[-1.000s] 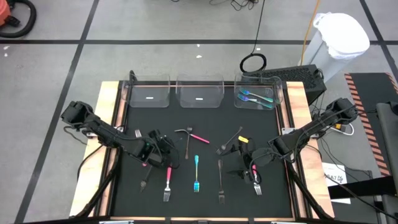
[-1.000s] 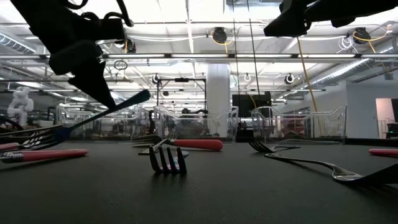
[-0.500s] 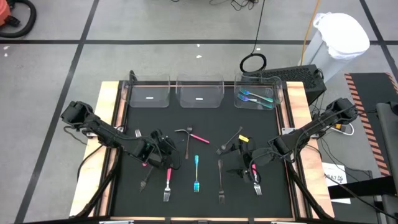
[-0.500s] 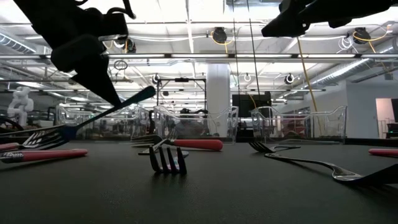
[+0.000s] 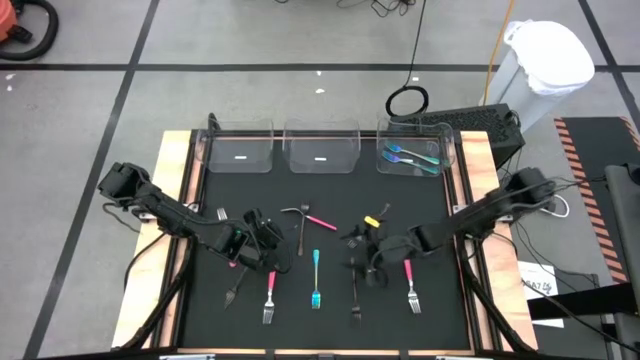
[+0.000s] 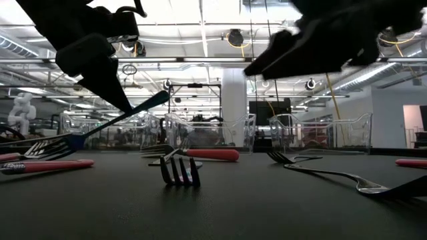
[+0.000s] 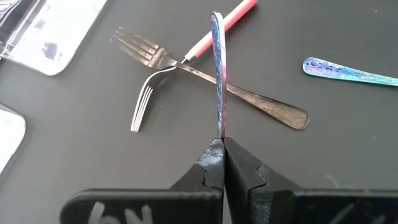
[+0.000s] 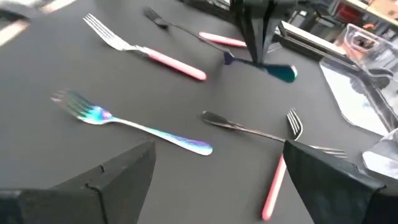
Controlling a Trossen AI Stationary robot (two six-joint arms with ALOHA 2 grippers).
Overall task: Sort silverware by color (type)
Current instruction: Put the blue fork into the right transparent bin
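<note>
1. The left gripper (image 7: 221,163) is raised over the left half of the surface (image 5: 330,320), its fingers clamped partway along the handle of a teal piece of silverware (image 7: 217,74), long axis lying crosswise to the fingers.
2. The bin with teal pieces (image 5: 415,152) stands at the far right corner, so a long diagonal carry is judged necessary.
3. The right gripper (image 5: 366,250) hovers mid-surface, fingers wide apart and empty.
4. Pink, teal and black pieces lie scattered flat; a workshop hall is seen beyond.
</note>
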